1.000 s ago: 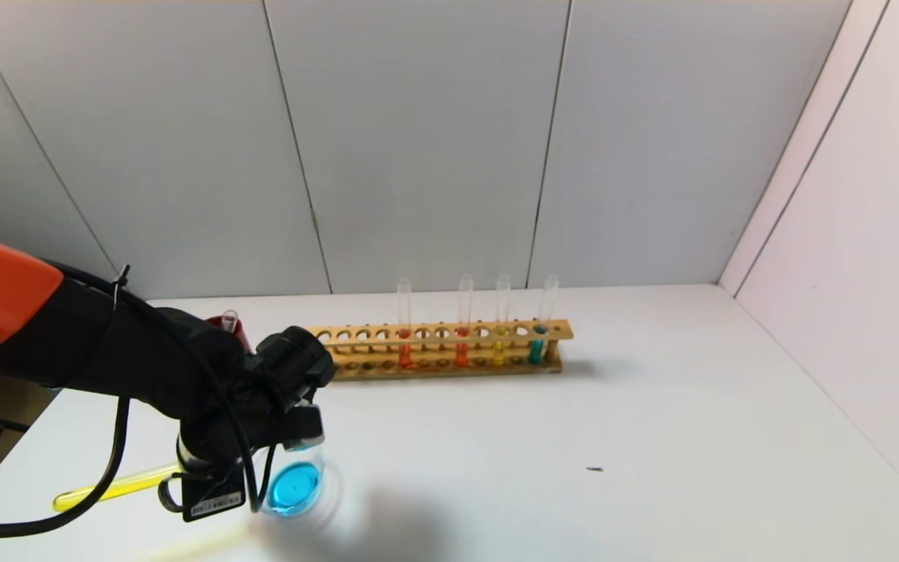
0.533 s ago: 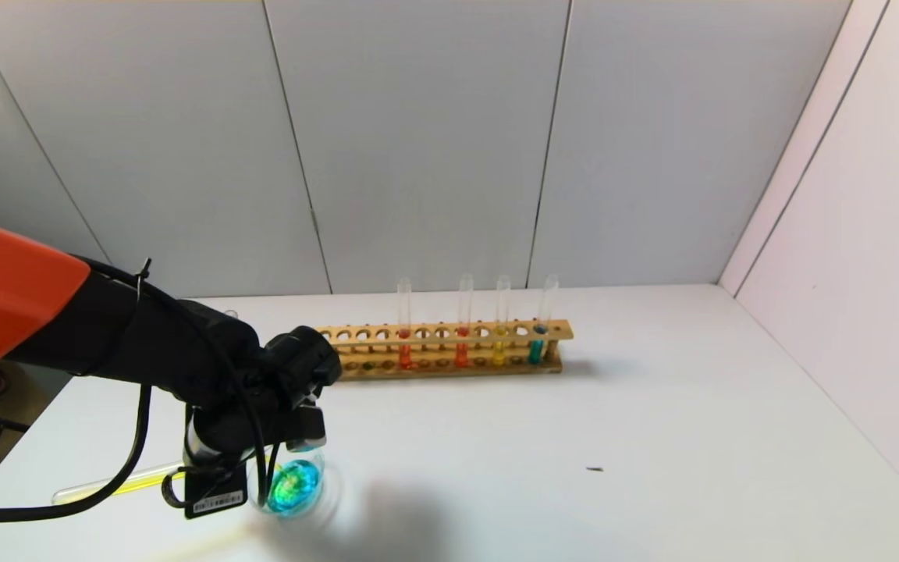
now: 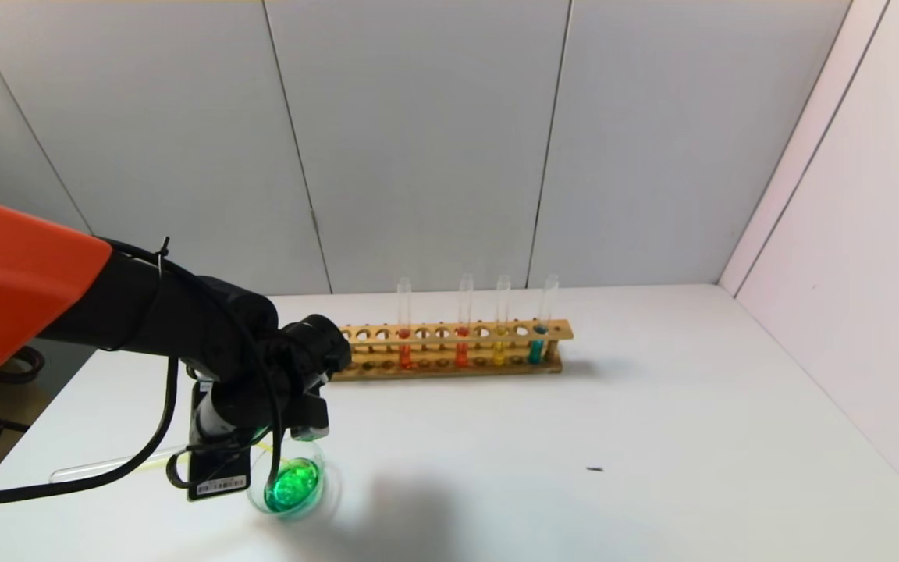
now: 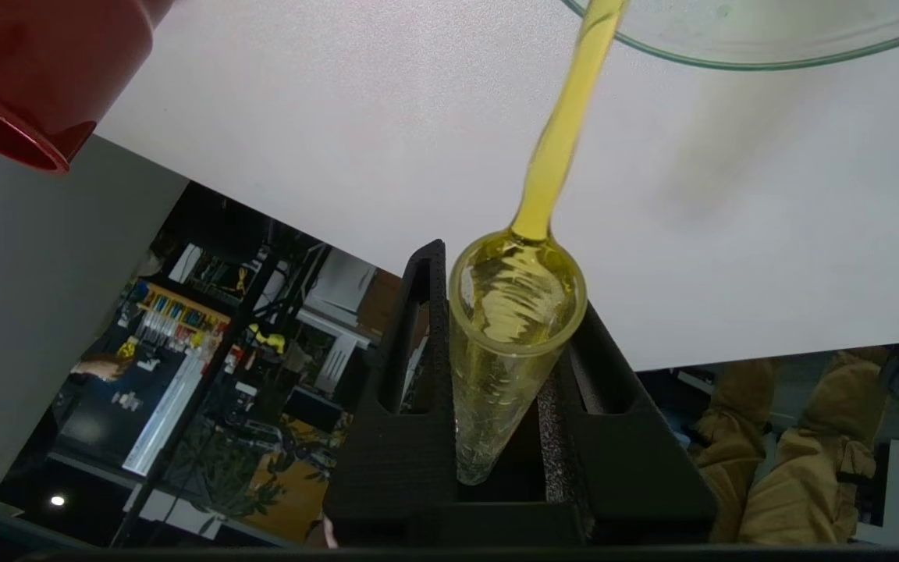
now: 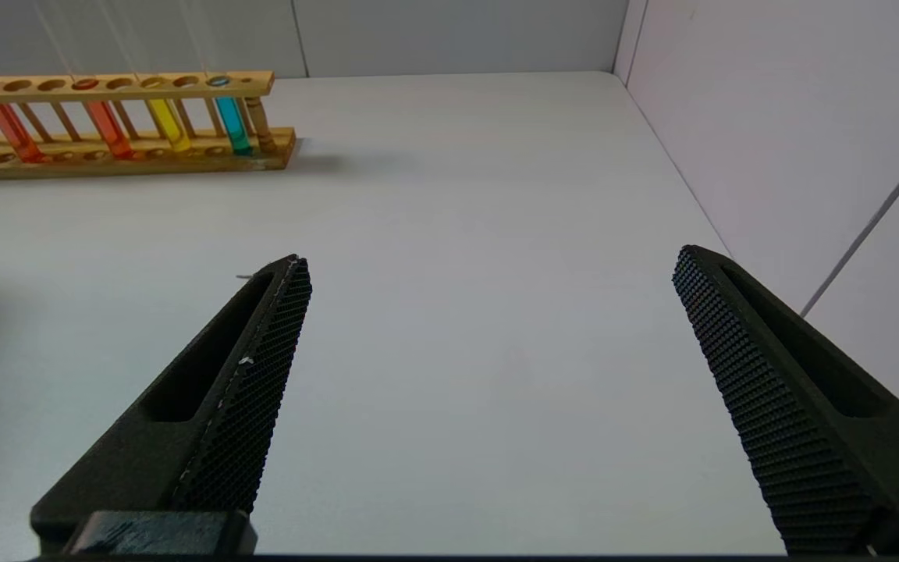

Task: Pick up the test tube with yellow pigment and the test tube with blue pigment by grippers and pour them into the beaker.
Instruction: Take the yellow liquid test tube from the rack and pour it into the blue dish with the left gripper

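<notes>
My left gripper [image 3: 258, 425] is shut on the test tube with yellow pigment [image 3: 106, 467], which lies almost level, mouth toward the beaker [image 3: 325, 473]. In the head view the tube looks nearly drained. The left wrist view shows the tube [image 4: 496, 375] clamped between the black fingers of my left gripper [image 4: 508, 289], with a yellow stream [image 4: 566, 117] running from its mouth over the beaker's rim [image 4: 738, 61]. The beaker holds bright green liquid [image 3: 292, 484]. A test tube with blue pigment stands in the rack. My right gripper [image 5: 488, 261] is open and empty over bare table.
A wooden rack [image 3: 559, 331] at the back holds two orange-red tubes, an amber-yellow tube [image 3: 500, 343] and a blue tube [image 3: 537, 343]. A dark-red cup [image 4: 36, 70] stands near the left gripper. A small dark speck [image 3: 594, 469] lies on the white table.
The liquid in the beaker has turned from blue to green. The yellow tube is draining. My left arm has risen and shifted slightly right.
</notes>
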Robot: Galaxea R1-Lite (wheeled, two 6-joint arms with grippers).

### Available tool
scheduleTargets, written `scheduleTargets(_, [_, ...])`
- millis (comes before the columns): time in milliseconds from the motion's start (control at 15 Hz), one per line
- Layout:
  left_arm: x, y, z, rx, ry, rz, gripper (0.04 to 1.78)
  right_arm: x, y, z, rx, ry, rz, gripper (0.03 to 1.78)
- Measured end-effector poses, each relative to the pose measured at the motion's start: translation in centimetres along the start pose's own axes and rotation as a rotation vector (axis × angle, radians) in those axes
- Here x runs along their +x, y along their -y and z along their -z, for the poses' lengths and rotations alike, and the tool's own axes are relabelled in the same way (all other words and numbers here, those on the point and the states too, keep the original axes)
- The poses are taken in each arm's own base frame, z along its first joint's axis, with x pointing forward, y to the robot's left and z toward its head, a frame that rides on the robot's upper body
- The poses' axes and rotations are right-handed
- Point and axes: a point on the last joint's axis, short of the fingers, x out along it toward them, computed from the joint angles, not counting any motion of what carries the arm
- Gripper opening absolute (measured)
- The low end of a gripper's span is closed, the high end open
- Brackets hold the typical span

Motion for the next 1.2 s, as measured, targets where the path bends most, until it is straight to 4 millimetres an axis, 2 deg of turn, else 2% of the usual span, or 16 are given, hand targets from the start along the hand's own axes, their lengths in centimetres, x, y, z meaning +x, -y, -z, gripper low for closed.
scheduleTargets(1200, [0.1, 0.9, -3.0, 0.106, -0.056, -0.01, 0.34, 0.0, 0.0, 0.0, 0.0, 0.0, 0.0, 1.7])
